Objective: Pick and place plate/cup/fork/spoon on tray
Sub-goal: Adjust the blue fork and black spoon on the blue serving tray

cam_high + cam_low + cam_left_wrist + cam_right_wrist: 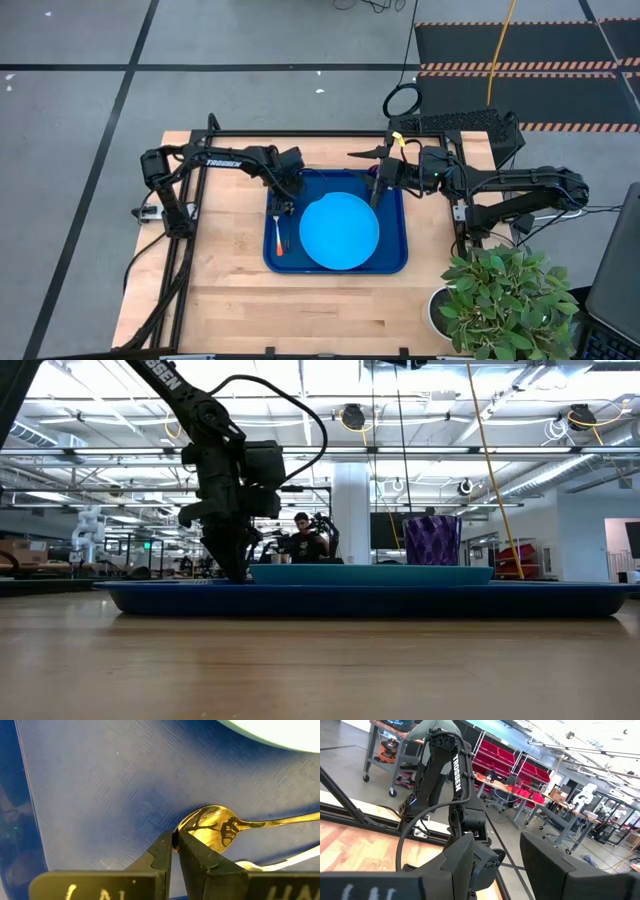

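I have the left gripper (175, 851) pinched on the spoon (210, 827) bowl's rim, down on the tray (395, 262) | fork (278, 236) just beside | plate (340, 232) beyond | right gripper (376, 192) spread, raised over the tray's far edge.

- Left gripper (287, 205) down on the tray (392, 262), at its left side; fingertips closed on the rim of the spoon (210, 827) bowl.
- Fork (277, 235) lies just beside the spoon, on the tray.
- Plate (339, 232) on the tray, right of the left gripper.
- Right gripper (377, 190) sits over the tray's far edge, beyond the plate.
- Cup (432, 540) stands behind the plate.
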You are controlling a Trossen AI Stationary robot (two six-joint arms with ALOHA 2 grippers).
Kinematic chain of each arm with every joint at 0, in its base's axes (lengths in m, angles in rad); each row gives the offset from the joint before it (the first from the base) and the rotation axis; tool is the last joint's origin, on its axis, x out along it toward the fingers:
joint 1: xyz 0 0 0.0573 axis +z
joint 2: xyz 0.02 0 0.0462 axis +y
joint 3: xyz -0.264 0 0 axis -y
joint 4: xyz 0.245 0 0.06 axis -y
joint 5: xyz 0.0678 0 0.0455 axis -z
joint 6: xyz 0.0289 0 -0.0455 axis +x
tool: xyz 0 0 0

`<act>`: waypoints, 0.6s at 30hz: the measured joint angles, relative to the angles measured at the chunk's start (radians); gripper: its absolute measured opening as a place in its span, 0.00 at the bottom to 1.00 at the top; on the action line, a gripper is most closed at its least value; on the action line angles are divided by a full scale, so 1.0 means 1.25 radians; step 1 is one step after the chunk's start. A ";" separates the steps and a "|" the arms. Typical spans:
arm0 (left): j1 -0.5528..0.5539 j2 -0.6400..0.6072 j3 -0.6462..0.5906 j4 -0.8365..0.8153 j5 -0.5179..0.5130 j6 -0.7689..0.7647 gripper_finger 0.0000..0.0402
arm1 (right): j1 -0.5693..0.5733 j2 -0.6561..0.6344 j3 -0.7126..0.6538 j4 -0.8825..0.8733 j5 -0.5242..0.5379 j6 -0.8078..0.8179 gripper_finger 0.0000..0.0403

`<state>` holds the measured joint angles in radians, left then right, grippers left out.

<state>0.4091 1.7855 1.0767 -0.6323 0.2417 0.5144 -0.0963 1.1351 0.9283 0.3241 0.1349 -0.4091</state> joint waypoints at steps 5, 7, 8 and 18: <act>0.000 0.000 0.008 -0.008 0.000 -0.013 0.09 | 0.000 0.000 0.000 0.000 0.000 0.000 0.39; 0.000 0.000 0.022 -0.015 0.000 -0.023 0.09 | 0.000 0.000 0.000 0.000 0.000 0.000 0.39; 0.000 0.000 0.031 -0.021 0.000 -0.024 0.09 | 0.000 0.000 0.000 0.000 0.000 0.000 0.39; 0.000 0.000 0.065 -0.062 -0.004 -0.058 0.21 | 0.000 0.000 0.000 -0.003 0.000 0.002 0.39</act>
<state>0.4091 1.7855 1.1580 -0.7101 0.2372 0.4420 -0.0963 1.1351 0.9283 0.3208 0.1349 -0.4061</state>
